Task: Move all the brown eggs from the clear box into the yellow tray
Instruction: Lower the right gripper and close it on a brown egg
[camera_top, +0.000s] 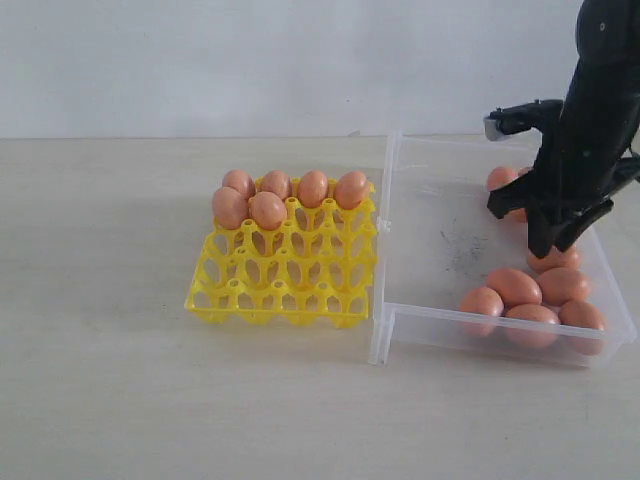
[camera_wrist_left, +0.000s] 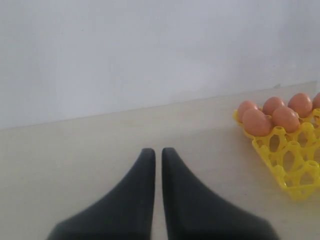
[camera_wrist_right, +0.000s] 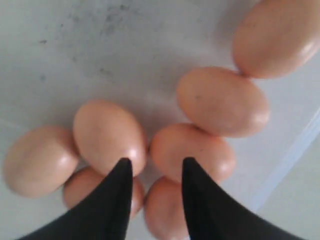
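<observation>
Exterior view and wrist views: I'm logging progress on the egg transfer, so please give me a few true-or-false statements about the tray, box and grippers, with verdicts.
1. The yellow tray holds six brown eggs. True.
2. The clear box is empty. False: several eggs lie in it, most bunched at its near right corner in the exterior view.
3. The left gripper holds an egg. False: it is shut on nothing, over bare table.
4. The right gripper hangs over eggs in the clear box. True.

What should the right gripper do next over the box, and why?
Probably shift the right gripper sideways to centre on one egg before lowering: its jaws stand apart and empty, over the seam between two side-by-side eggs in the box.
</observation>
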